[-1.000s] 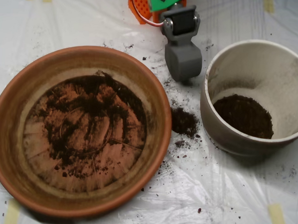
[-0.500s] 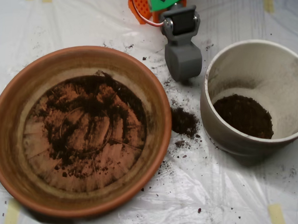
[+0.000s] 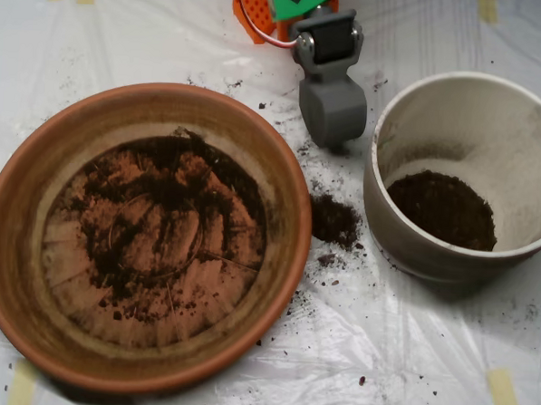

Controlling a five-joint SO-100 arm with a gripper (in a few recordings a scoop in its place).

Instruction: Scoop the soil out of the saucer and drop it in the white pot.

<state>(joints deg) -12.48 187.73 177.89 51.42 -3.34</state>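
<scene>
1. Hanging at the top centre, the grey scoop (image 3: 332,110) sits above the bench (image 3: 408,355), over the gap between the saucer (image 3: 14,243) and the white pot (image 3: 404,246).
2. Its long axis runs nearly straight up and down the picture, with the rounded end pointing toward the bottom edge and tilted slightly right; the servo block and the orange and green arm parts (image 3: 285,4) lie behind it at the top edge.
3. No seam or gap shows between the two shell halves from above, so I cannot tell whether the fingers stand apart or together, nor whether they carry anything.
4. Soil (image 3: 161,215) remains in the saucer as a thin, patchy dark layer smeared over the ridged orange floor, thickest toward the upper part.
5. A deeper dark bed of soil fills the bottom of the white pot, which stands to the right of the saucer, apart from it.
6. A small spilled clump (image 3: 333,219) lies on the plastic-covered bench between the two vessels, just beside the saucer's right rim, with loose specks scattered around it.
7. Compared with the pictures of a second and half a second ago, nothing has shifted: the scoop holds the same spot and heading, and the soil lies the same.
</scene>
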